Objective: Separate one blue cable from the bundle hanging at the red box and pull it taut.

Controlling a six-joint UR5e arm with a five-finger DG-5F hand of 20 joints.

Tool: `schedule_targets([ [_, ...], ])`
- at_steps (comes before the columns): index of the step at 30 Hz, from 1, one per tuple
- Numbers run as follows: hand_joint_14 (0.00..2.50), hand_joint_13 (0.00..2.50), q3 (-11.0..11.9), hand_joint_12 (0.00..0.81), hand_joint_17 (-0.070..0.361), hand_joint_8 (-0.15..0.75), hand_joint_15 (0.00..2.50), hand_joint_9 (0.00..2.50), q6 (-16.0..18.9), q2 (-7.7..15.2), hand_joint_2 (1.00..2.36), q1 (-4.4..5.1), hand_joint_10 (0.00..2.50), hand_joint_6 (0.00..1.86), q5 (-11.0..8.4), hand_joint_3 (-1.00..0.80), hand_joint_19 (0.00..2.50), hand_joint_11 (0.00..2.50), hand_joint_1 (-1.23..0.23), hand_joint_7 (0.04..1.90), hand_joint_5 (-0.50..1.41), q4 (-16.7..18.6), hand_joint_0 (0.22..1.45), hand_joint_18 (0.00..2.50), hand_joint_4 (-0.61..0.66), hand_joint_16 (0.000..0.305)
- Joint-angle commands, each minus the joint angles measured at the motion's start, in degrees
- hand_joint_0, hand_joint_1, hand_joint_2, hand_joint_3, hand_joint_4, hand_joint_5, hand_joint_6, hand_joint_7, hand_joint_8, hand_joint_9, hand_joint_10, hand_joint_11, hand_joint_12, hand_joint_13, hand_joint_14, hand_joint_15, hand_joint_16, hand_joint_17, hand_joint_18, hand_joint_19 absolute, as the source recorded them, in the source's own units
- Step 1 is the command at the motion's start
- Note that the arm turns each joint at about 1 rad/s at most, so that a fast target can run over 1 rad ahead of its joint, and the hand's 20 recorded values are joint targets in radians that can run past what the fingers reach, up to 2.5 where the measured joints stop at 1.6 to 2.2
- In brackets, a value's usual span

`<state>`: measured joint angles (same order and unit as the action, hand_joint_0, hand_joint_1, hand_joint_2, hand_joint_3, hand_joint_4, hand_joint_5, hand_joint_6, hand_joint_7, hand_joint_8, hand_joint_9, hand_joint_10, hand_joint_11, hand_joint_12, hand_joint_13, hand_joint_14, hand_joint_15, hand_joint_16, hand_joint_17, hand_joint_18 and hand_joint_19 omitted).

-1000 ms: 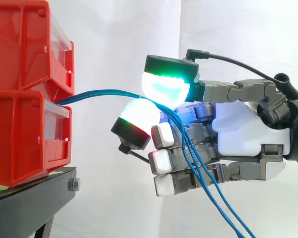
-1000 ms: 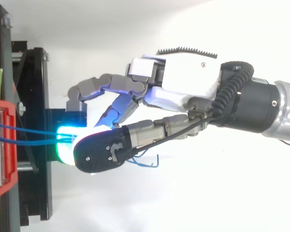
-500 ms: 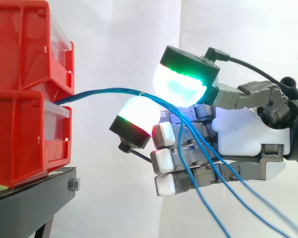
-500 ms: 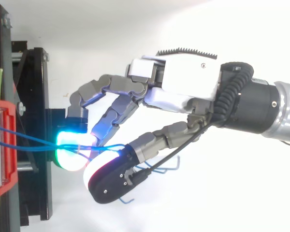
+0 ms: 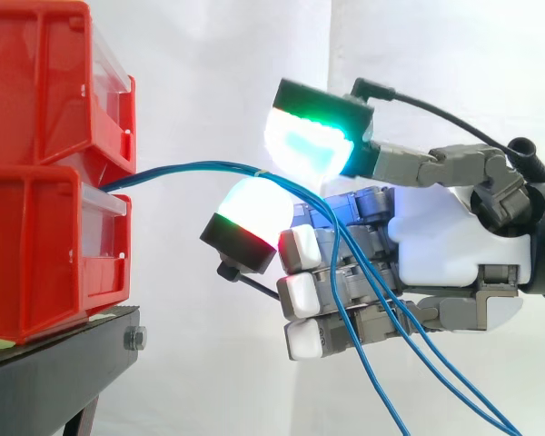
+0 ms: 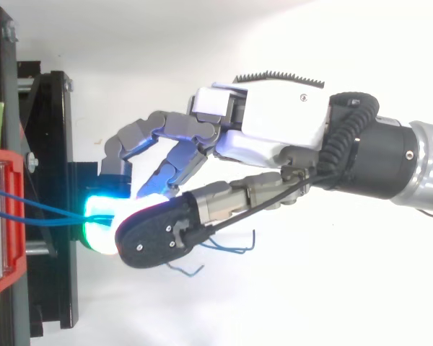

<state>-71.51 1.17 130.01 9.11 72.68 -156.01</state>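
Blue cables, several strands together, leave the gap between the two stacked red bins at the left of the side view. They arch rightward to mid-frame, then fall across the hand toward the lower right corner. The bins sit on a black stand in the lower left, with a white curtain behind. This view shows the height of things. The strands lie over the top of a white-and-red glowing fingertip, and a green-and-cyan glowing thumb pad sits just above them, leaving only a thin slit. The remaining fingers are curled in below, and the strands hang down in front of them.

From above, the bins are at the left edge and the stand just beside them. The cables run rightward as spread lines into the cyan-lit fingertip. The thumb's black back covers part of that pad, so the slit is hidden here. Loose cable ends curl out below the thumb, near the middle of the frame. The hand reaches in from the right edge, thumb and one finger curled round the strands.
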Motion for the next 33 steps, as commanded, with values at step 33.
schedule_targets([
  [33,0.02,1.0,0.0,0.331,0.072,0.301,0.62,1.02,0.0,0.0,1.0,0.03,0.02,0.82,-0.09,-0.5,0.58,0.81,-0.62,1.02,-0.18,0.0,0.64,0.83,0.11,0.032],
])
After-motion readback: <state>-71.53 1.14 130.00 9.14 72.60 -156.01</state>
